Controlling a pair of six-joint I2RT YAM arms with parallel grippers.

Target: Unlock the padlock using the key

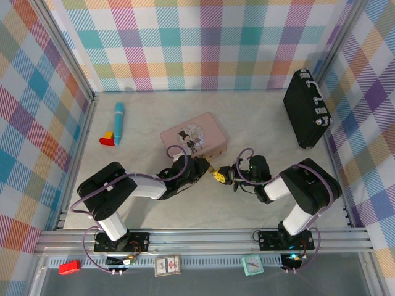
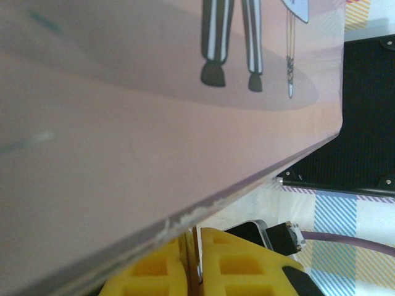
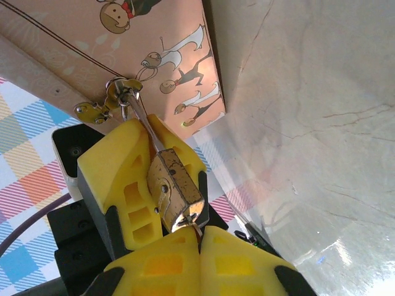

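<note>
Two grippers meet at the tin (image 1: 192, 137). Left gripper (image 2: 192, 262) clamps the padlock (image 3: 176, 194), which hangs on the hasp (image 3: 102, 108), to steady it. Right gripper (image 3: 200, 246) is clenched at its base, presumably on the key, which is hidden.

The pale marbled table (image 1: 259, 123) is enclosed on three sides by walls (image 1: 203, 43) papered in pastel plaid (pink, teal, yellow, purple). Aluminium rails (image 1: 197, 236) are fixed along its near edge.
</note>
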